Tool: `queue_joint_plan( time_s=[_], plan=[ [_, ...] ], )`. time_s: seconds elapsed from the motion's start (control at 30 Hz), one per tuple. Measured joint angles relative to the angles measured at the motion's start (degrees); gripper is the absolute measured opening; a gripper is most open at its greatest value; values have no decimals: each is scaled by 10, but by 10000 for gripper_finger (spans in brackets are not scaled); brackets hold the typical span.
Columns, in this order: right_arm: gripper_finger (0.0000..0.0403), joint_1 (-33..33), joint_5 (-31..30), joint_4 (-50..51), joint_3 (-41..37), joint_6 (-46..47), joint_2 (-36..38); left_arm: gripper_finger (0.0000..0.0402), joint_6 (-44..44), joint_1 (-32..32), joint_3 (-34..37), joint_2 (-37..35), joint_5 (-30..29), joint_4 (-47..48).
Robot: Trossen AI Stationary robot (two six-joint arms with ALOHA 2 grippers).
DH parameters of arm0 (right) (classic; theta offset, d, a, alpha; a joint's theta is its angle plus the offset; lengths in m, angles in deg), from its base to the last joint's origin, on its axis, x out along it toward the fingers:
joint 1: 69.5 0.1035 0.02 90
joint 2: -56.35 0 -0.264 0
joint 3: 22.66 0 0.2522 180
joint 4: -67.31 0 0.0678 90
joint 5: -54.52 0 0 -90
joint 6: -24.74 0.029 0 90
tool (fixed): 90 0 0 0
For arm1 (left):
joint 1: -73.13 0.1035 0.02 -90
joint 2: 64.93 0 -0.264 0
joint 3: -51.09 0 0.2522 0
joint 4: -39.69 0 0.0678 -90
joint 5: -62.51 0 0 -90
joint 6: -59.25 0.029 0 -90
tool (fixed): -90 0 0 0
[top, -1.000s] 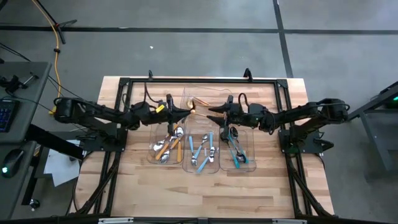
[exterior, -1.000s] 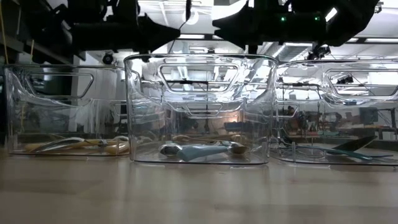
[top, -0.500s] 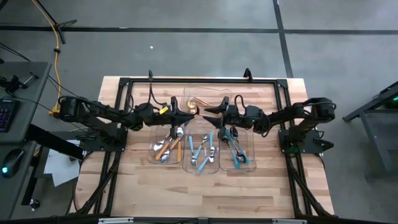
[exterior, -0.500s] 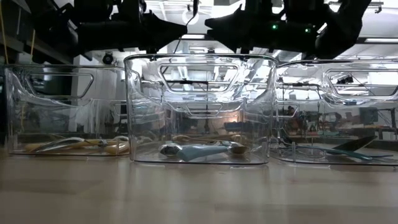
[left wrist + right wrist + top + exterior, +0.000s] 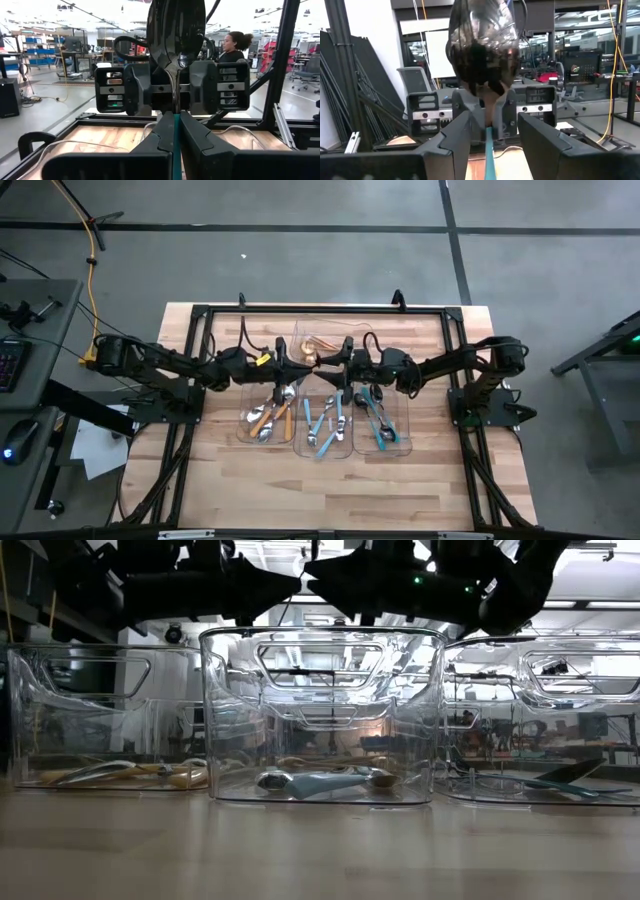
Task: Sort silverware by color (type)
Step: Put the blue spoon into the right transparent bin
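1. Left gripper [image 5: 306, 361] is clamped on the teal handle of a dark spoon [image 5: 176, 35], whose bowl stands upright above the closed fingers [image 5: 162, 137] in the left wrist view.
2. Facing it, the right gripper [image 5: 335, 364] has its fingers [image 5: 454, 137] standing apart on either side of the same teal handle, not pressed to it, and we see the spoon's bowl rising between them in the right wrist view.
3. We can read no brand, label or writing anywhere.
4. From above, the spoon itself is too small for us to make out where the two grippers meet; in the low view both grippers are dark shapes cut off at the upper edge.
5. Below the grippers lie three clear trays [image 5: 322, 448]: orange-handled silverware [image 5: 268, 418] under the left gripper, light-blue-handled pieces [image 5: 325, 425] beneath the meeting point, teal-handled pieces [image 5: 380, 420] under the right arm.
6. Just beyond the grippers, gold pieces [image 5: 318, 343] lie in a fourth tray.
7. A person [image 5: 232, 47] shows behind the right gripper, partly hidden.
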Motion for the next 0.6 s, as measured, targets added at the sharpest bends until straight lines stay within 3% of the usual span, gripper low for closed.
queue_joint_plan(
  time_s=[0.6],
  plan=[
    [149, 8, -3, -4, 0, -10, 0, 0, -12, -3, 0, 0, 12, -1]
  ],
)
